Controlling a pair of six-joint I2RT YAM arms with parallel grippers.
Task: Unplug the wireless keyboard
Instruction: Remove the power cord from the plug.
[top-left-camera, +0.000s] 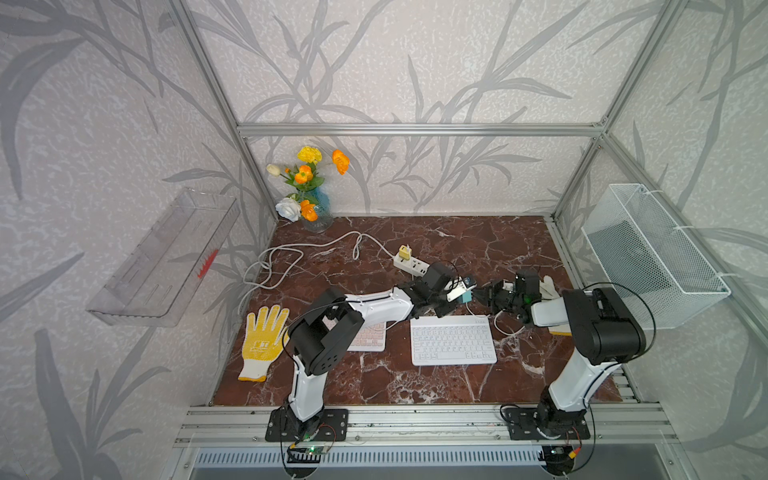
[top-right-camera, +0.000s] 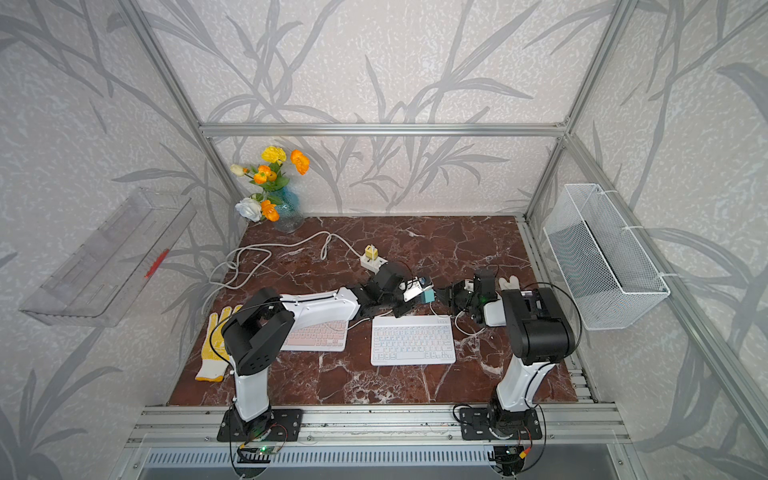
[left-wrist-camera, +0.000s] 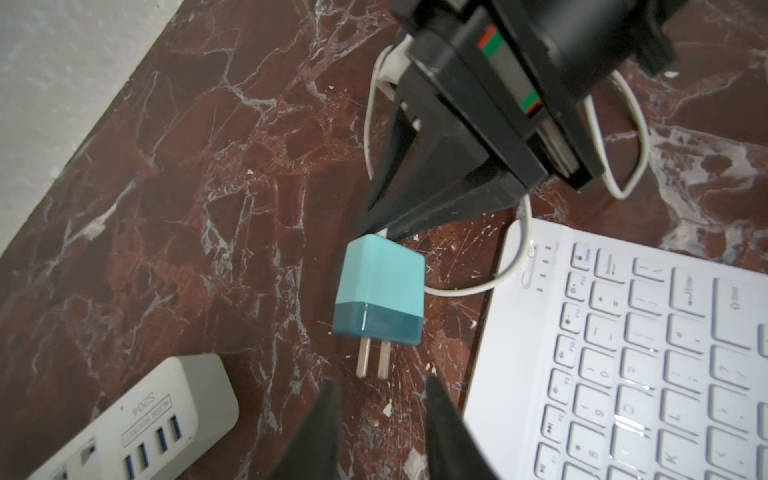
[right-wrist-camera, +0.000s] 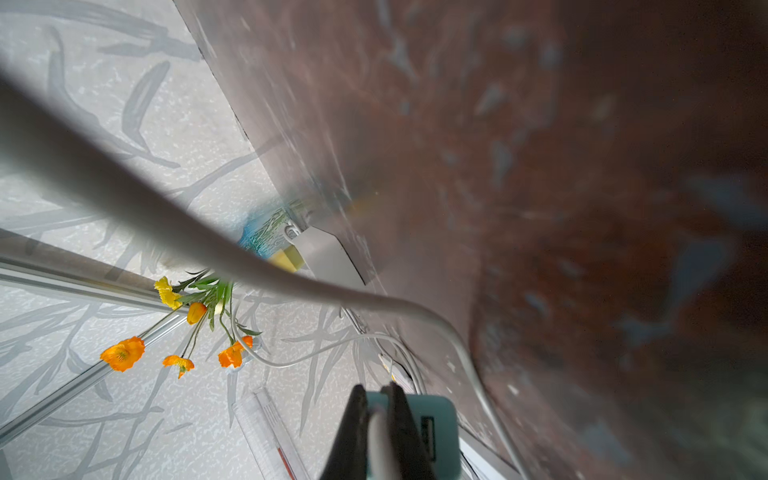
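White link shells (top-left-camera: 376, 308), bulky black joints (top-left-camera: 322, 332) (thin black cables (top-left-camera: 602, 283) loop alongside), bolted black base plates (top-left-camera: 334, 420).

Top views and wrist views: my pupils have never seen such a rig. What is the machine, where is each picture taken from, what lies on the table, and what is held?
The machine is two robot arms mounted at the table's front edge, each ending in a two-fingered tool. Both top views look down from one camera head above. Each wrist view comes from a camera riding on an arm.

On the table lie a white keyboard, a pink keyboard, a power strip, a yellow glove and a vase of flowers.

The right tool is shut on the white cable where it enters the teal charger, whose prongs are bare, out of the strip. The left tool is open just short of those prongs, holding nothing.
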